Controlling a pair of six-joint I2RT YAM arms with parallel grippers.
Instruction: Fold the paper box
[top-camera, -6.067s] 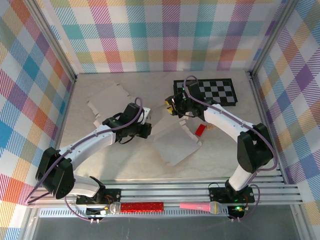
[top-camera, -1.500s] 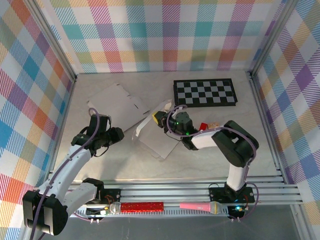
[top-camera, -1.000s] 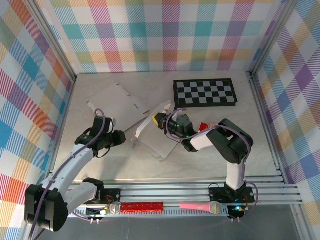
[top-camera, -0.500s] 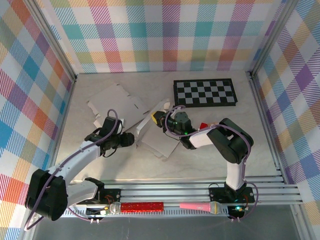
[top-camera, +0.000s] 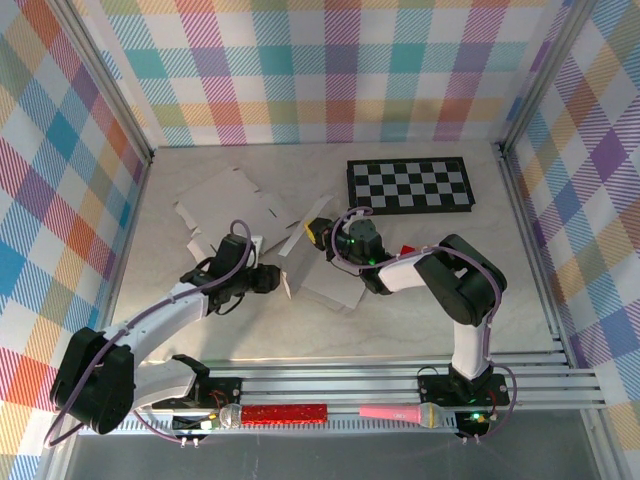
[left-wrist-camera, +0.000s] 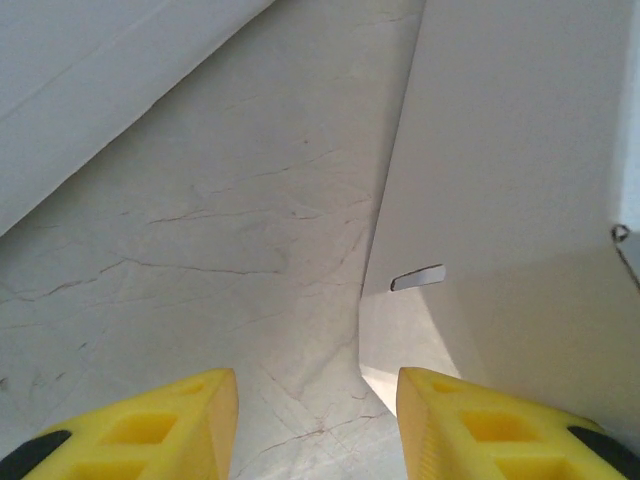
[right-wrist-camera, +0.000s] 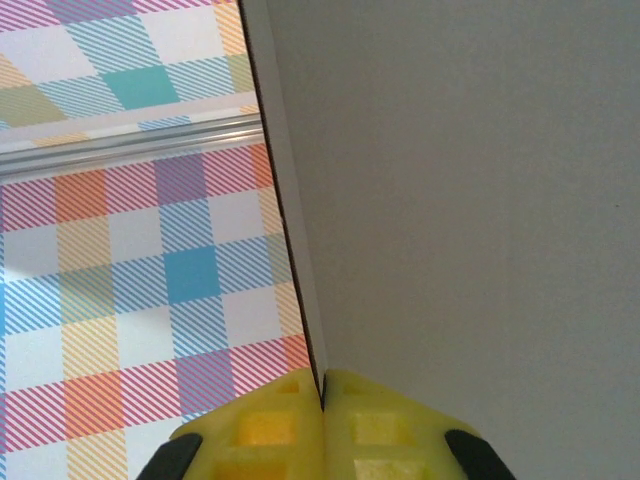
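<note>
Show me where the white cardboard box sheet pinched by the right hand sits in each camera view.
Top external: white cardboard box sheet, picture centre.
Left wrist: right half, panel with a small slot.
Right wrist: right two-thirds, seen close up.
Shared landmark: right hand, its yellow tips pinching the sheet's edge, top external and right wrist.

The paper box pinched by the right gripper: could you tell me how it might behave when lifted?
Probably light and floppy: the paper box is a thin sheet, seen edge-on where the right gripper is shut on it. It would likely hinge at its creases, as part of it stands tilted off the table.
</note>
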